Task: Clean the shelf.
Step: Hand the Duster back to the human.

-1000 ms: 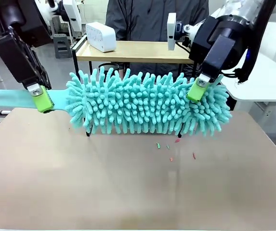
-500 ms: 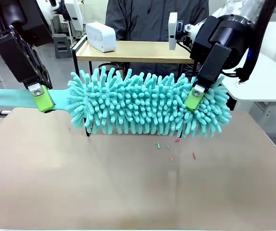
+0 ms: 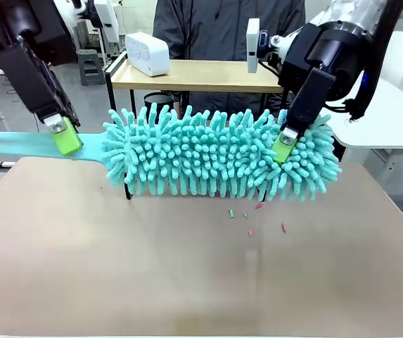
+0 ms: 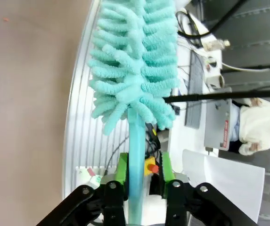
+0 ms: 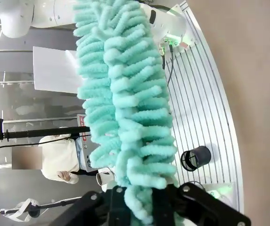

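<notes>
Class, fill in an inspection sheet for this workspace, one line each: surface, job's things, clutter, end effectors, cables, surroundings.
Surface: tan table, mostly bare.
Job's things: shelf behind the teal duster, which hangs level in front of it.
Clutter: small coloured crumbs on the table; white box on the shelf's top board.
End effectors: left end effector open astride the duster handle; right end effector shut on the duster.
Cables: black cables on the right arm.
Surroundings: person behind the shelf.

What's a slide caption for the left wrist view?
Left gripper open around the teal duster handle, fluffy head extending beyond the tan tabletop edge.
</notes>
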